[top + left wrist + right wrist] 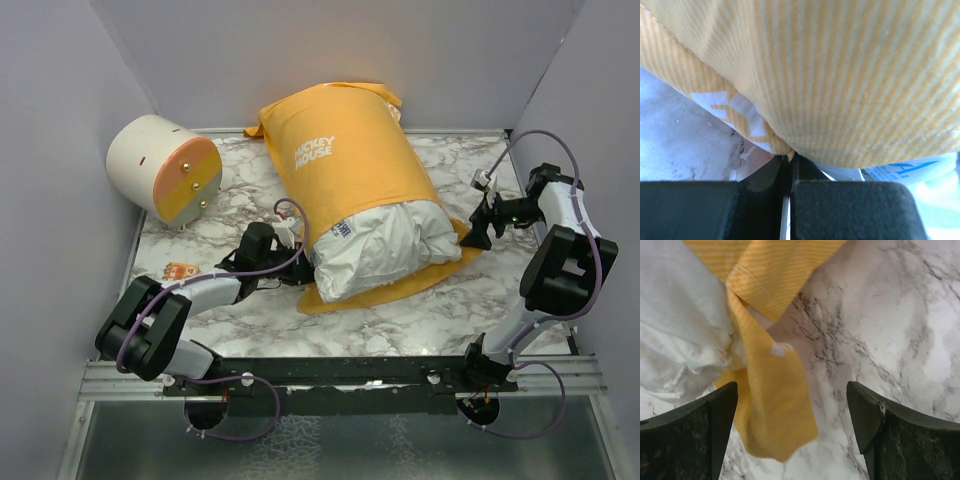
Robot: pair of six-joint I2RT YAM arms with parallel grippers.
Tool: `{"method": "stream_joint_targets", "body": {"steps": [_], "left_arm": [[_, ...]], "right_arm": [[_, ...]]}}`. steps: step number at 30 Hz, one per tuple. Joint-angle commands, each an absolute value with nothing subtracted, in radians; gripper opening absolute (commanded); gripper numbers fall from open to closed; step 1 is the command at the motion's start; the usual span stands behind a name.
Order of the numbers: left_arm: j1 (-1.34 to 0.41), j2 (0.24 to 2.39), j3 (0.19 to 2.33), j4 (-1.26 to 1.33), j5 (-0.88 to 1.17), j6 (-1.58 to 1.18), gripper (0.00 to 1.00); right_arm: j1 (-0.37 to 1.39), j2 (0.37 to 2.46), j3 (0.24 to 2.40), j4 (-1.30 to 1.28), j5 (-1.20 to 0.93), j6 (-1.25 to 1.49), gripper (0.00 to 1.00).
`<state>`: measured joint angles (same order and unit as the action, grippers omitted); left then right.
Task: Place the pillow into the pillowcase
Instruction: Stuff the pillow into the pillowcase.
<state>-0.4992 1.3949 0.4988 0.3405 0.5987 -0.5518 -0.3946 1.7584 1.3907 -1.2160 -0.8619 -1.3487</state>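
Note:
The orange-yellow pillowcase lies across the marble table with its "MICKEY MOUSE" lettering facing up. The white pillow is mostly inside it, and its near end with the printed label bulges out of the opening. My left gripper sits at the left side of the opening. In the left wrist view this gripper is shut on a fold of the pillowcase edge. My right gripper hovers at the right corner. It is open over a loose flap of pillowcase beside the pillow, touching nothing.
A cream-and-orange cylinder lies at the back left. A small orange item rests near the left arm. Grey walls close in the table on three sides, and a black rail runs along the near edge.

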Motion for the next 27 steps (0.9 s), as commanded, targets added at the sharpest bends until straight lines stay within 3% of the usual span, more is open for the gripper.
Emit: {"method": "stream_joint_targets", "body": {"steps": [1,4,5,7,11,13,15,17,20,22,24,27], "left_arm": [[-0.494,1.381,0.498,0.358,0.641,-0.55,0.0],[-0.494,1.377,0.505,0.348,0.649,-0.544,0.0],[-0.494,1.373,0.506,0.342,0.65,-0.541,0.0],[-0.494,1.361,0.507,0.335,0.648,-0.536,0.0],[-0.494,1.338,0.514,0.317,0.641,-0.527,0.0],[-0.494,1.324,0.523,0.296,0.635,-0.516,0.0],[-0.494,1.307,0.534,0.264,0.626,-0.5,0.0],[-0.493,1.287,0.542,0.239,0.617,-0.49,0.0],[-0.491,1.259,0.542,0.22,0.605,-0.481,0.0],[-0.489,1.249,0.537,0.213,0.602,-0.479,0.0],[-0.488,1.246,0.532,0.211,0.603,-0.477,0.0],[-0.487,1.248,0.529,0.213,0.607,-0.478,0.0]], "right_arm": [[-0.337,1.732,1.311,-1.084,-0.871,-1.334,0.88],[-0.323,1.754,1.312,-1.069,-0.891,-1.336,0.84],[-0.319,1.763,1.319,-1.082,-0.9,-1.348,0.79],[-0.313,1.776,1.334,-1.11,-0.919,-1.37,0.63],[-0.301,1.775,1.341,-1.159,-0.931,-1.415,0.2],[-0.301,1.763,1.346,-1.215,-0.938,-1.467,0.07],[-0.301,1.746,1.35,-1.272,-0.94,-1.518,0.03],[-0.301,1.731,1.348,-1.335,-0.931,-1.562,0.05],[-0.301,1.723,1.329,-1.32,-0.884,-1.557,0.41],[-0.301,1.717,1.305,-1.249,-0.836,-1.515,0.59],[-0.3,1.72,1.293,-1.185,-0.809,-1.472,0.64],[-0.301,1.742,1.301,-1.164,-0.827,-1.463,0.62]]}}
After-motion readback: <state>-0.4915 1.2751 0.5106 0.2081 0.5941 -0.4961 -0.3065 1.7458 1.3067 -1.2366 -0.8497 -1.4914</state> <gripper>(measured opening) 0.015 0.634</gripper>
